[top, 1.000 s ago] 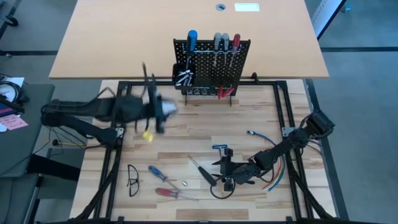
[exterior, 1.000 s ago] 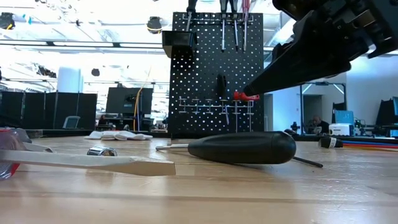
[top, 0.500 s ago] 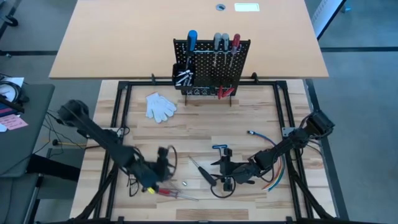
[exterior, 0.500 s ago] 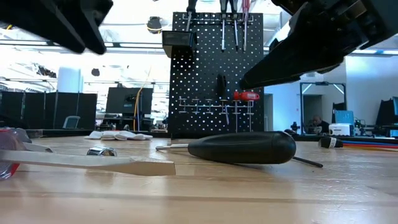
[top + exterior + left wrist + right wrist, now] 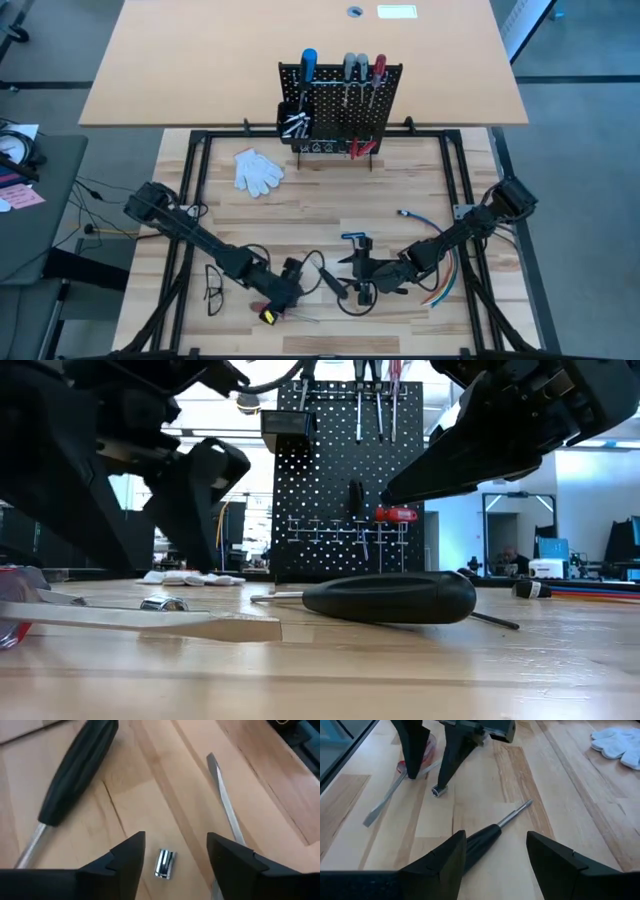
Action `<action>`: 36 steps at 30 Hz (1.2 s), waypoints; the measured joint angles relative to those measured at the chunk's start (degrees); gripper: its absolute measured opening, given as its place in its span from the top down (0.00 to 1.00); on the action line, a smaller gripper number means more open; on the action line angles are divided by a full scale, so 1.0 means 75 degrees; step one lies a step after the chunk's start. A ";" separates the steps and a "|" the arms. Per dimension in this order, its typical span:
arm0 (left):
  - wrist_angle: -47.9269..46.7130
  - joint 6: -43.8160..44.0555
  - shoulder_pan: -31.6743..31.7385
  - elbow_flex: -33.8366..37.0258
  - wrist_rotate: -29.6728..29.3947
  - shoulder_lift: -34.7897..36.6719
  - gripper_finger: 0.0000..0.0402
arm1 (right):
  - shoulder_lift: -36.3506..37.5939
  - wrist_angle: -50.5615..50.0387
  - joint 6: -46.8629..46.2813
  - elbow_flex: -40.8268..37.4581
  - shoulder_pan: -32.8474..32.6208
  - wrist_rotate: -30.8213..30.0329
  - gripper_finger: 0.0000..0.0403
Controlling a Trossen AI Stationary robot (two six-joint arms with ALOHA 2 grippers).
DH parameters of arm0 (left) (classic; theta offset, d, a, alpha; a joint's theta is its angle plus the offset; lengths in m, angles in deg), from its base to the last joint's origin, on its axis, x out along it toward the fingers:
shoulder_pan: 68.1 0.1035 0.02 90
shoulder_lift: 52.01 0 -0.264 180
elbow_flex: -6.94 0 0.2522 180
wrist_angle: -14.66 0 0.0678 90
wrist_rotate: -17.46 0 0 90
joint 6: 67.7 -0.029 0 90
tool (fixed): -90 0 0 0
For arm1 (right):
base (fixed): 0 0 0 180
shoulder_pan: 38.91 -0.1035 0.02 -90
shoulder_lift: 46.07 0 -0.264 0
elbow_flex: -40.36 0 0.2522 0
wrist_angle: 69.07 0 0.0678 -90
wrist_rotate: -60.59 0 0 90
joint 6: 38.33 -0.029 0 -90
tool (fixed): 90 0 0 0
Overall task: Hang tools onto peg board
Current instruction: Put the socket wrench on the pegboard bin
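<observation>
The left tool (image 5: 175, 852) hovered with fingers spread wide around a silver bit (image 5: 164, 863) on the table (image 5: 150, 795), poised to grasp it; the right tool (image 5: 495, 852), equally wide, held still well above the table.

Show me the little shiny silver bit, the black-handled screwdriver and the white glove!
small shiny silver bit (image 5: 165, 863), left wrist view, middle of its barrel.
black-handled screwdriver (image 5: 390, 597), low view, middle of its handle.
white glove (image 5: 259, 171), high view, its palm.

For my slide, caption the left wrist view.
Left gripper open above a small silver bit, black-handled screwdriver lying beside on the wooden table.
</observation>
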 joint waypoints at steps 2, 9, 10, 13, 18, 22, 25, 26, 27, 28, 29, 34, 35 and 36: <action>-0.0091 -0.0105 0.0075 -0.0006 0.0015 0.0011 0.45 | 0.0000 0.0003 -0.0001 0.0000 -0.0021 0.0001 0.46; -0.0462 -0.0505 0.0178 0.0016 0.0277 -0.0148 0.45 | 0.0000 -0.0002 -0.0004 0.0000 -0.0023 0.0019 0.46; -0.0451 -0.0547 0.0208 0.0037 0.0328 -0.0147 0.46 | 0.0000 -0.0006 -0.0004 0.0000 -0.0023 0.0019 0.46; -0.0335 -0.0726 0.0290 0.0121 0.0380 -0.0131 0.49 | 0.0000 -0.0008 -0.0010 0.0000 -0.0023 0.0019 0.46; -0.0318 -0.0780 0.0395 0.0256 0.0385 -0.0134 0.56 | 0.0000 0.0000 -0.0115 0.0000 -0.0034 0.0022 0.46; -0.0120 -0.0914 0.0461 0.0347 0.0391 -0.0134 0.61 | 0.0000 -0.0008 -0.0205 0.0000 -0.0064 0.0022 0.46; 0.0076 -0.1178 0.0465 0.0356 0.0411 -0.0134 0.65 | 0.0000 -0.0014 -0.0205 0.0000 -0.0066 0.0022 0.46; 0.0107 -0.1243 0.0477 0.0356 0.0413 -0.0134 0.67 | 0.0000 -0.0012 -0.0207 0.0000 -0.0067 0.0022 0.46; 0.0111 -0.1261 0.0487 0.0356 0.0411 -0.0134 0.68 | 0.0000 -0.0014 -0.0205 0.0000 -0.0067 0.0022 0.46; 0.0132 -0.1261 0.0500 0.0356 0.0414 -0.0134 0.69 | 0.0000 -0.0015 -0.0207 0.0000 -0.0067 0.0024 0.46; 0.0187 -0.1263 0.0514 0.0356 0.0415 -0.0134 0.69 | 0.0000 -0.0020 -0.0208 0.0000 -0.0067 0.0024 0.46; 0.0340 -0.1378 0.0577 0.0358 0.0420 -0.0134 0.72 | 0.0000 -0.0031 -0.0211 0.0000 -0.0067 0.0022 0.46; 0.0444 -0.1376 0.0591 0.0359 0.0420 -0.0134 0.72 | 0.0000 -0.0030 -0.0211 0.0000 -0.0066 0.0022 0.46; 0.0554 -0.1375 0.0601 0.0359 0.0420 -0.0134 0.72 | 0.0000 -0.0031 -0.0212 0.0000 -0.0067 0.0024 0.46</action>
